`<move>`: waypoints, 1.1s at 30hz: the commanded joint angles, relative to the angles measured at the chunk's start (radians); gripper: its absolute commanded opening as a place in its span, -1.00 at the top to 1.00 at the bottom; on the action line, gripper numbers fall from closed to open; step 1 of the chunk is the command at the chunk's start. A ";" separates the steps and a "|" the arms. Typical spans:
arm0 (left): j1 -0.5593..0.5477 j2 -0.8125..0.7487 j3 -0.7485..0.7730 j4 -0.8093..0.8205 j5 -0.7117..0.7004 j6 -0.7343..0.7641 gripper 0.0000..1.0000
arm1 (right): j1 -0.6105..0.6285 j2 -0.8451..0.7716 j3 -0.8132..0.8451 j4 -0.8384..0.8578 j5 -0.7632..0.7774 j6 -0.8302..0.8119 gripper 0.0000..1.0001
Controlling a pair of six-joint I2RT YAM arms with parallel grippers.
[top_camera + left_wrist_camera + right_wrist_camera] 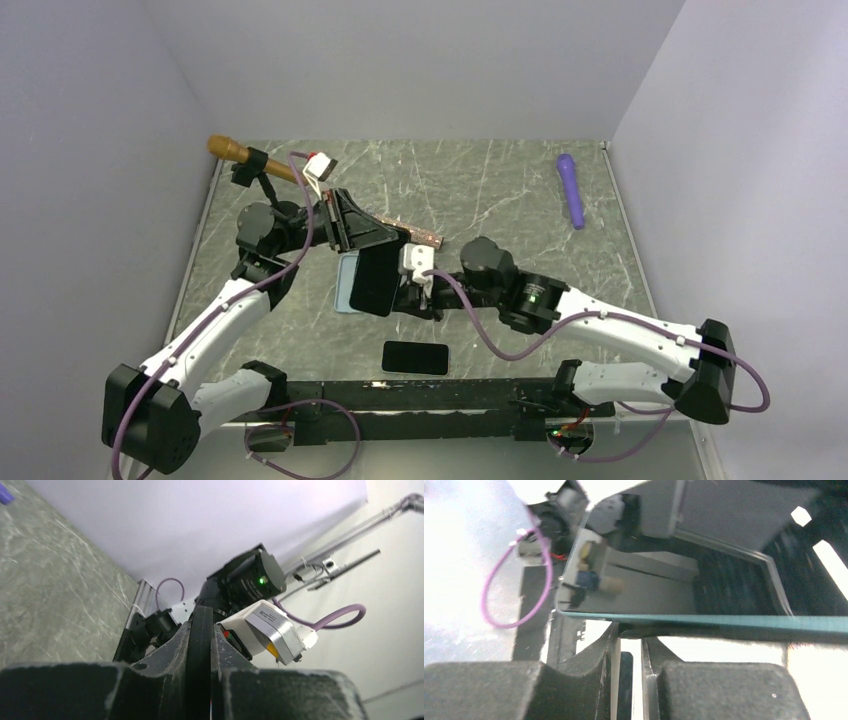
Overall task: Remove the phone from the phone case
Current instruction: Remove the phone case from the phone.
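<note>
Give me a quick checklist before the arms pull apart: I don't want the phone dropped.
1. Left gripper clamped: ok, shut on a thin black edge.
2. Right gripper hold: cannot tell; its fingers nearly meet just under the glossy phone.
3. Phone free of the light blue case: cannot tell; the two overlap in the top view.
4. Table bare beneath the load: not ok; a second black phone lies close by, toward the arm bases.
5. Purple stick out of the way: ok, far off to the right.
</note>
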 commanded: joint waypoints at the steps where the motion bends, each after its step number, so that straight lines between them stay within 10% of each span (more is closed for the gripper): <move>1: -0.009 -0.060 -0.067 -0.059 -0.144 -0.037 1.00 | -0.011 -0.140 -0.108 0.465 0.498 0.188 1.00; 13: 0.013 -0.396 -0.065 -0.462 -0.654 0.322 1.00 | -0.015 -0.248 -0.211 0.130 0.330 0.819 -0.37; 22: 0.013 -0.476 -0.120 -0.463 -0.708 0.278 1.00 | -0.028 -0.228 -0.243 0.482 0.020 1.120 -0.12; 33: 0.014 -0.520 -0.145 -0.457 -0.670 0.238 1.00 | -0.056 -0.205 -0.290 0.499 0.154 1.113 -0.10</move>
